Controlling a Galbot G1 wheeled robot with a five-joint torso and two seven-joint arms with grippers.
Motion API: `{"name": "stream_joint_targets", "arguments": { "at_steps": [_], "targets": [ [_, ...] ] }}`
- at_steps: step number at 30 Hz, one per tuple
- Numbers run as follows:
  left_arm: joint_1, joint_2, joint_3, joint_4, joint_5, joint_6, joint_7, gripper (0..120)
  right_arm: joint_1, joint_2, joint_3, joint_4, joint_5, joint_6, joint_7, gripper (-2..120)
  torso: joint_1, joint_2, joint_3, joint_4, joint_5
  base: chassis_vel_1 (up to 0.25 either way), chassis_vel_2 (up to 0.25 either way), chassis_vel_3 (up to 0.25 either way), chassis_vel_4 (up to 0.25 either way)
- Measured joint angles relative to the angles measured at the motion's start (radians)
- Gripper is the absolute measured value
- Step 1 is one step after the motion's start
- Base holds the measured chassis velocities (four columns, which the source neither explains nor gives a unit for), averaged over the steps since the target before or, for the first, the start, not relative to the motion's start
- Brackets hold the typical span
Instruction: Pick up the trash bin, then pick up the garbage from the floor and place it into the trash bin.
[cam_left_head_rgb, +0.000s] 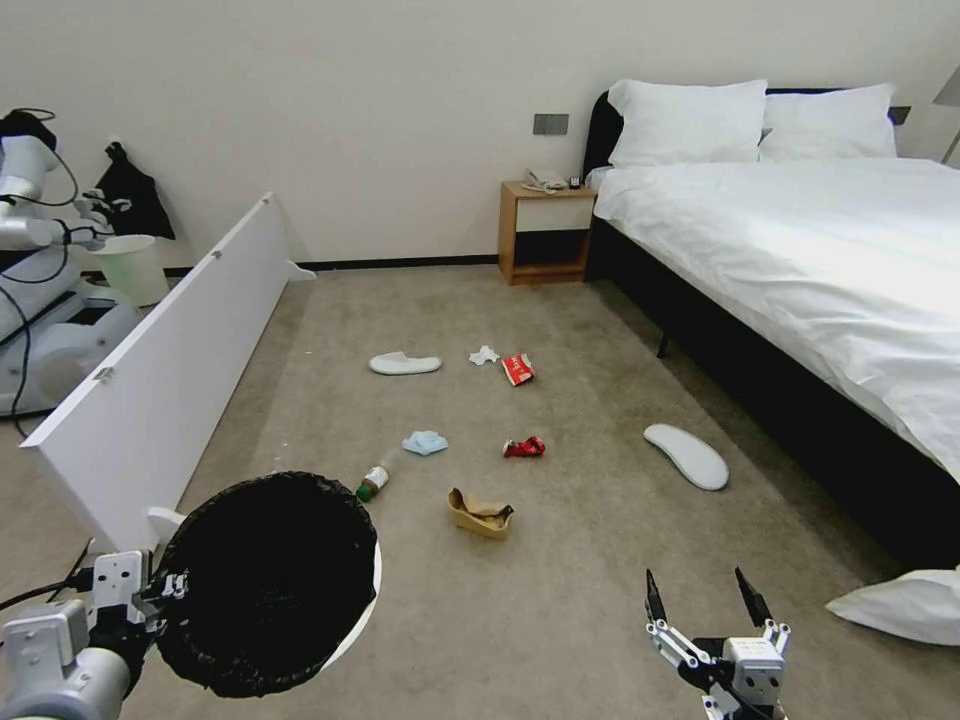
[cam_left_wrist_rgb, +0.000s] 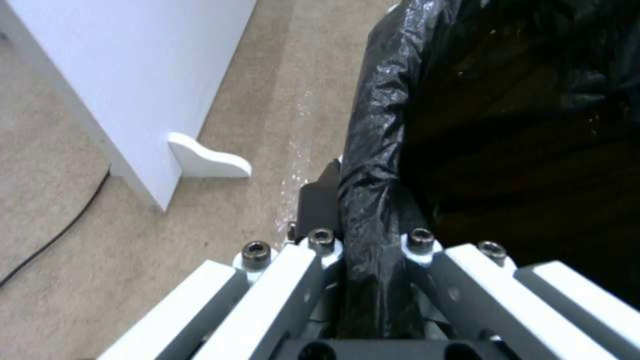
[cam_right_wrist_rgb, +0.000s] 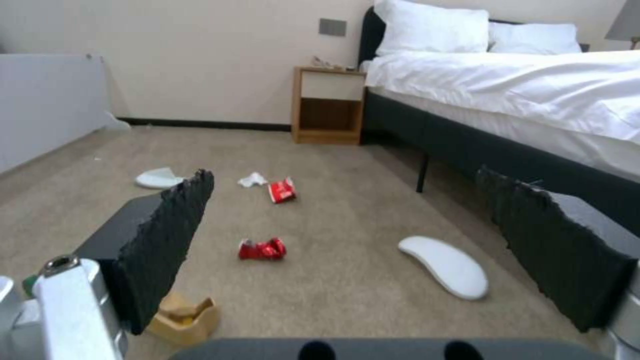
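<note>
Head view: high, angled down over carpet toward bed (cam_left_head_rgb: 800, 260) at 2 o'clock. Left wrist: close on trash bin (cam_left_wrist_rgb: 380, 150) rim. Right wrist: low, forward; shares crushed can (cam_right_wrist_rgb: 263, 249), slipper (cam_right_wrist_rgb: 445, 266) with head.

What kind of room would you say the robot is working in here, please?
Most likely a hotel bedroom: a bed made up in white linen, a wooden nightstand beside it, and white slippers on the carpet.
</note>
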Motion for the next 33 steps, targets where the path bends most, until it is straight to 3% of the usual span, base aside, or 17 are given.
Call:
{"name": "stream_joint_targets", "arguments": {
  "at_steps": [33],
  "targets": [
    [-0.009,0.001,-0.017,0.003,-0.006,0.001,-0.01,3,0.0,0.003,0.002,0.001,-0.012,0.008,-0.002,100,0.0,0.0,0.0,0.0002,0.0,-0.143,0.152,0.149,-0.147]
  ]
}}
